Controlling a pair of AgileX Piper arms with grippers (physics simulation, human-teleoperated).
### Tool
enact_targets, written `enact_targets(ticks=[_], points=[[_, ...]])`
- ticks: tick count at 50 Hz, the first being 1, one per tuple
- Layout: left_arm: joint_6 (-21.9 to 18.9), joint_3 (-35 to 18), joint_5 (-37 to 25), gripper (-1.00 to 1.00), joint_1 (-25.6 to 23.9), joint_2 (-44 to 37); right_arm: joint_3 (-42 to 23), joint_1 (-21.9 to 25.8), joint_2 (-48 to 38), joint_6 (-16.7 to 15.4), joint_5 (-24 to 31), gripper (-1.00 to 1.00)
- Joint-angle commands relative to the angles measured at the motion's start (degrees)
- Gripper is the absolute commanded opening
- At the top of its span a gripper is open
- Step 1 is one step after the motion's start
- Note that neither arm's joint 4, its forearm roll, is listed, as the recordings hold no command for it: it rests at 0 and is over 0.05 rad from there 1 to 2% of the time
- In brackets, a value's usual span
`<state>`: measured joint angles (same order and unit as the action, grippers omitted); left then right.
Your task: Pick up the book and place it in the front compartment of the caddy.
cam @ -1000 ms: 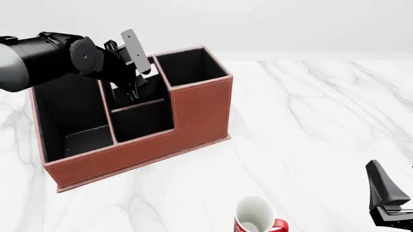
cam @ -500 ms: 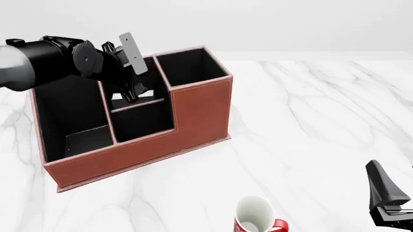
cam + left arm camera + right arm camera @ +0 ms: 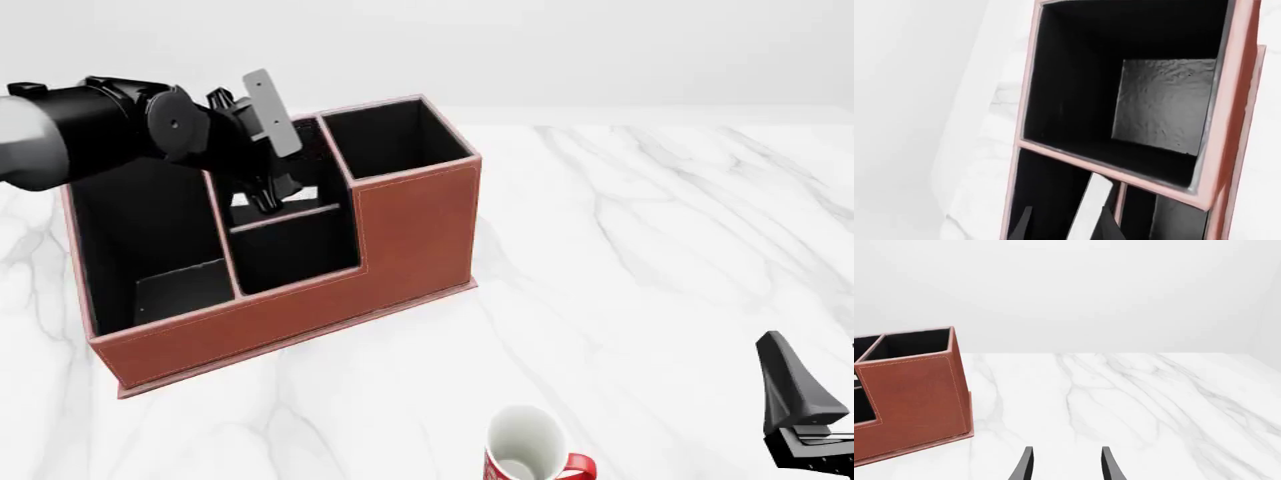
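The caddy [image 3: 400,230] is a reddish-brown organiser with black lining on the left of the table, also seen in the left wrist view [image 3: 1121,172] and the right wrist view [image 3: 914,400]. My left gripper [image 3: 271,193] hangs over its middle section, open. The book [image 3: 1091,210] shows only as a white page edge standing between the left fingers, closer to one of them. In the front view the book [image 3: 244,201] shows as a white sliver just behind the low middle divider. My right gripper [image 3: 1065,467] is open and empty, low at the table's near right [image 3: 801,420].
A red-and-white mug [image 3: 527,445] stands upright near the front edge, between the caddy and the right gripper. The white marble table [image 3: 641,250] extends to the right of the caddy.
The left gripper has barely moved above the caddy's middle section. The book's white edge stays down in the caddy. The right arm has not moved.
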<state>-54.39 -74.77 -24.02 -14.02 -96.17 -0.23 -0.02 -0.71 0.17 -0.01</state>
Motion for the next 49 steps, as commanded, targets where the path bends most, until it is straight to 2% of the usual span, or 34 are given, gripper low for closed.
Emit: enact_targets(ticks=[1, 21, 28, 33, 35, 40, 43, 46, 49], points=[[0.0, 0.6, -1.6, 1.0, 1.1, 3.8, 0.0, 0.0, 0.1, 0.0, 0.0, 1.0], [2.9, 4.3, -3.2, 1.0, 0.5, 12.4, 0.0, 0.0, 0.1, 0.0, 0.0, 1.0], [4.0, 9.4, -3.0, 1.0, -0.1, 18.2, 0.0, 0.0, 0.1, 0.0, 0.0, 1.0], [4.9, 15.4, -2.8, 1.0, -1.9, 25.7, 0.0, 0.0, 0.1, 0.0, 0.0, 1.0], [3.8, 18.1, -1.3, 1.0, -1.8, 29.3, 0.0, 0.0, 0.1, 0.0, 0.0, 1.0], [4.2, 24.3, -0.5, 1.0, -5.3, 40.1, 0.0, 0.0, 0.1, 0.0, 0.0, 1.0], [5.8, 28.9, -0.5, 1.0, -8.1, 47.3, 0.0, 0.0, 0.1, 0.0, 0.0, 1.0], [8.9, 34.9, -0.5, 1.0, -11.4, 55.2, 0.0, 0.0, 0.1, 0.0, 0.0, 1.0], [12.3, 43.1, 0.1, 1.0, -14.0, 63.7, 0.0, 0.0, 0.1, -0.1, 0.0, 1.0]])
